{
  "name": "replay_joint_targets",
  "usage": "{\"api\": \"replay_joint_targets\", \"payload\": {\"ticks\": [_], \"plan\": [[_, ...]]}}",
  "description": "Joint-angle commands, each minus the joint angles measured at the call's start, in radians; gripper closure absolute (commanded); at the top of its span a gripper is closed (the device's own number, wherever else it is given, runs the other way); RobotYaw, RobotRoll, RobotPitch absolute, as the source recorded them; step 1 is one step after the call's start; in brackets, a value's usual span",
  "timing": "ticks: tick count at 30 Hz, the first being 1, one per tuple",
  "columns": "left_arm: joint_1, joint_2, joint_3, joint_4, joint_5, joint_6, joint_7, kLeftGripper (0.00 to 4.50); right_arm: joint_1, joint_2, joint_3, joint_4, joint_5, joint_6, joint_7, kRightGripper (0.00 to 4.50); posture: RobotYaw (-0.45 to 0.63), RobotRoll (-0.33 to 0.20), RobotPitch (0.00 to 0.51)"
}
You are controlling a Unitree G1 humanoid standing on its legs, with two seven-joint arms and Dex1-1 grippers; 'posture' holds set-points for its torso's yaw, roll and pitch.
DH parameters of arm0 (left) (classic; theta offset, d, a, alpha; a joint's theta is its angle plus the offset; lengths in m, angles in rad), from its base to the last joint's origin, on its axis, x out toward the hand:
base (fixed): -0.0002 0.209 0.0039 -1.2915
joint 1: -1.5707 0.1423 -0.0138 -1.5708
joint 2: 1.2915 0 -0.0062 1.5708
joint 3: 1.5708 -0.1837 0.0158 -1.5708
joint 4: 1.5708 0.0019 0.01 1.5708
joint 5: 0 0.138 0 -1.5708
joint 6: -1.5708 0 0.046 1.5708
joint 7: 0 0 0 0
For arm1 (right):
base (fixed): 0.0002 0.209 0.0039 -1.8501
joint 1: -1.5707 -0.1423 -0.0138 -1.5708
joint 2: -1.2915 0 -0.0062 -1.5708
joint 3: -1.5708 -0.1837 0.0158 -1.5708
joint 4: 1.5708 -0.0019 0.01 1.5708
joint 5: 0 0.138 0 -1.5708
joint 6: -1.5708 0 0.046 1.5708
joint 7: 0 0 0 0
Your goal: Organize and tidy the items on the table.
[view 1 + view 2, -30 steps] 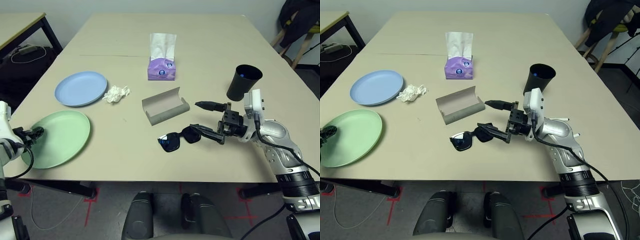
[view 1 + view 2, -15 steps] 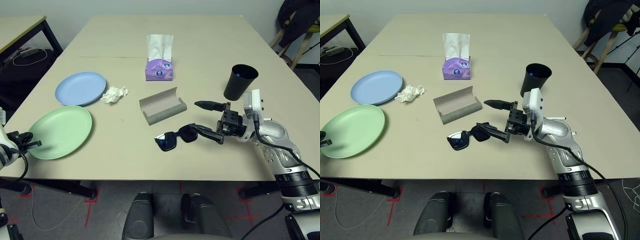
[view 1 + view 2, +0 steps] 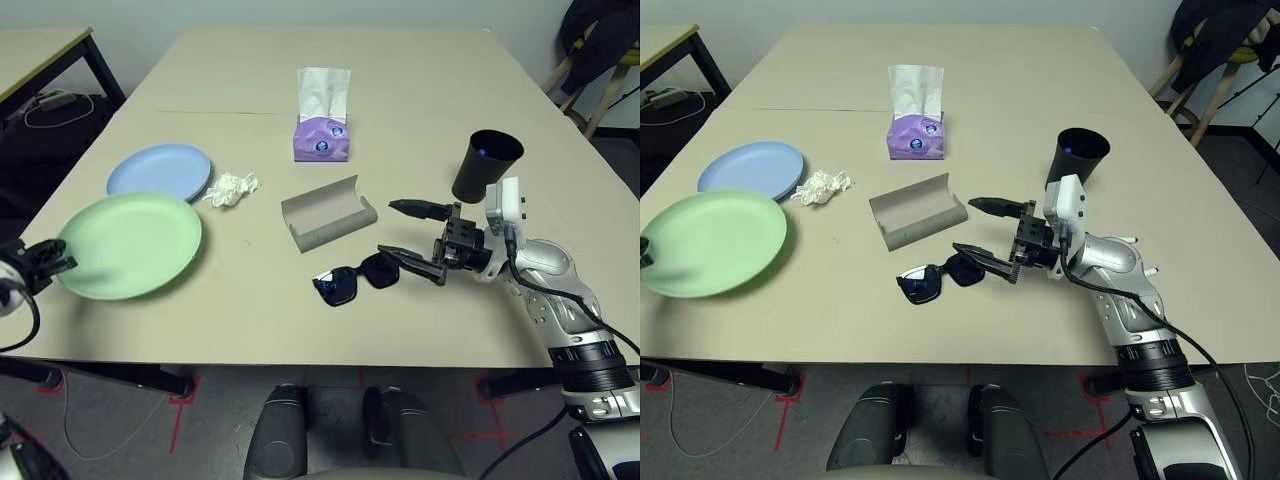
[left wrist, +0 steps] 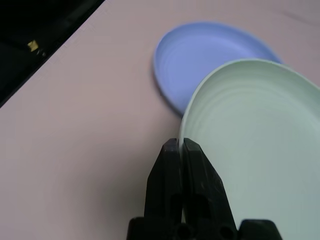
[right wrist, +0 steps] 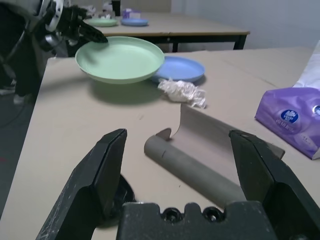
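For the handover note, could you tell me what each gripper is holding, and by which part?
The left gripper pinches the pale green plate by its near rim, lifted off the table; the right gripper is open, holding nothing.

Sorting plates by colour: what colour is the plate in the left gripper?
Pale green plate; clearest in the left eye view.

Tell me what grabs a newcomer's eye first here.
The pale green plate, pinched at its rim by the shut left tool, hangs lifted above the table, overlapping the light blue plate. On the right, the open right tool hovers beside the black sunglasses, near the open grey glasses case.
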Motion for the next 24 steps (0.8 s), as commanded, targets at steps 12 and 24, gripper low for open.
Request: {"api": "replay_joint_targets", "payload": {"ticks": [12, 24], "plan": [[-0.406, -0.151, -0.098, 0.504, 0.166, -0.469, 0.343, 4.47, 0.014, 0.023, -0.008, -0.035, 0.016, 0.028, -0.052, 0.0, 0.15, 0.0, 0.11], [-0.5, -0.203, -0.149, 0.751, 0.172, -0.708, 0.387, 2.26, 0.037, 0.018, -0.007, -0.066, 0.012, 0.036, -0.073, 0.0, 0.13, 0.0, 0.112]]}}
